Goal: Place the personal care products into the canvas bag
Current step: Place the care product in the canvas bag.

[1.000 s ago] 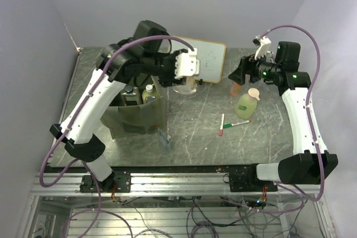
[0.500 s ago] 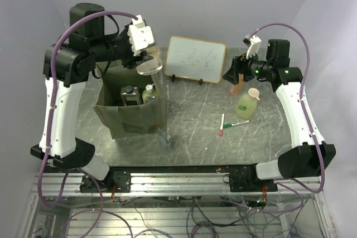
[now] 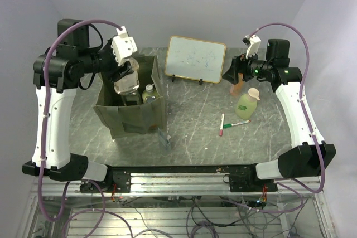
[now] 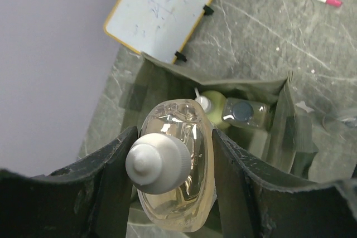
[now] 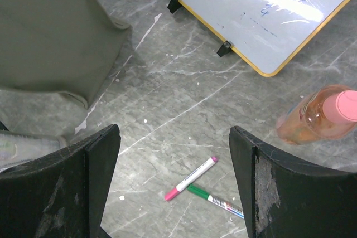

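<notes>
My left gripper (image 3: 125, 75) is shut on a clear amber bottle (image 4: 179, 193) with a white cap (image 4: 157, 163) and holds it upright over the open top of the olive canvas bag (image 3: 131, 116). Inside the bag (image 4: 250, 84) stand a yellow-green bottle (image 4: 215, 104) and a clear dark-capped bottle (image 4: 245, 113). My right gripper (image 3: 231, 74) is open and empty above the table. The orange bottle with pink cap (image 3: 237, 85) stands just right of it and shows in the right wrist view (image 5: 318, 116). The green bottle with peach pump (image 3: 247, 103) stands nearby.
The wood-framed whiteboard (image 3: 195, 59) stands at the back between bag and right gripper. A red marker (image 3: 222, 125) and a green marker (image 3: 241, 122) lie mid-table, below my right gripper (image 5: 174, 137). A small clear item (image 3: 163, 137) lies by the bag's front right corner.
My left arm has swung left from in front of the whiteboard with the amber bottle and now holds it over the bag's mouth. The right gripper shifted slightly left, then stayed.
</notes>
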You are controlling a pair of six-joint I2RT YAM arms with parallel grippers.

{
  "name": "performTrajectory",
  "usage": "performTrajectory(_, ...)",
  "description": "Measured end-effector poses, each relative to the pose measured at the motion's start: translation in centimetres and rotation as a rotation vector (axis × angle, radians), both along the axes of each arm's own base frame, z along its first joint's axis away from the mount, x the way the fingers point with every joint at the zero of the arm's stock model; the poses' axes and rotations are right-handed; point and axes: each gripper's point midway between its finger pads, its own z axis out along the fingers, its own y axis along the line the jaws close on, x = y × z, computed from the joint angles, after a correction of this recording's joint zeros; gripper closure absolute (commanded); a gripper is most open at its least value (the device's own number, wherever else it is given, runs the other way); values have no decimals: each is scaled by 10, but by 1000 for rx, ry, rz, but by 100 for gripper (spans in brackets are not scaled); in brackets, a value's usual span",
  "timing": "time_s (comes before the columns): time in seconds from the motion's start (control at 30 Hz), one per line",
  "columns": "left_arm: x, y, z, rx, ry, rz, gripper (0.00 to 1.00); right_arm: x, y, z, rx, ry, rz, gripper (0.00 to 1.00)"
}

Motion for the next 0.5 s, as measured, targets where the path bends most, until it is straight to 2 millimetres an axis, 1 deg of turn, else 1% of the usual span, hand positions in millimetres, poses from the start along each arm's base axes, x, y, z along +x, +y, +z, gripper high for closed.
performTrajectory(0.13, 1, 8, -29, 42, 71, 7, 93, 1, 1, 1, 4, -9, 5, 21)
performTrajectory(0.2, -1, 12, -47, 69, 115, 3, 93, 1, 2, 0, 6, -10, 9, 21)
performTrajectory(0.37, -7, 19, -82, 124, 201, -8, 93, -1, 3, -9, 6, 13, 12, 21)
performTrajectory(0.5, -11, 23, -101, 161, 245, -14, 93, -4, 3, -19, 6, 38, 11, 21)
